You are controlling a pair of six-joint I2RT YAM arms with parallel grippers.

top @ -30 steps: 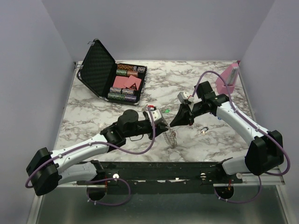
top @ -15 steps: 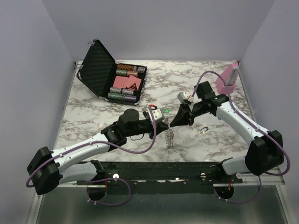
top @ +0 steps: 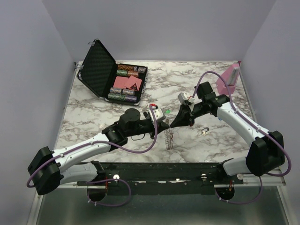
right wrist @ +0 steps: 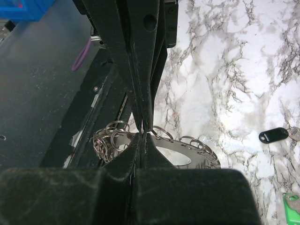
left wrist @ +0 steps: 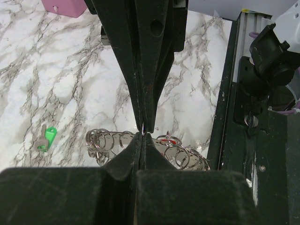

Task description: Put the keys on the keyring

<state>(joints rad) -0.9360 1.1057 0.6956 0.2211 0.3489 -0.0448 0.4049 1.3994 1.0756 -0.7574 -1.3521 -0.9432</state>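
Top view: the left gripper (top: 168,128) reaches over the middle of the marble table (top: 93,112), jaws pressed together. It meets the right gripper (top: 172,125) tip to tip, and that one is pressed together too. The keyring (top: 170,139) hangs as a stiff metal hoop from the left gripper's tip, pinched by both. A green key (top: 166,111) lies just beyond the left gripper, and a black key (top: 205,131) lies to its right, apart.

Left wrist view: small rings spread either side of the left gripper's tip, with a red key (left wrist: 171,140) on them just right of it.

Right wrist view: the left gripper comes down from above, rings fanning out both sides of its tip.
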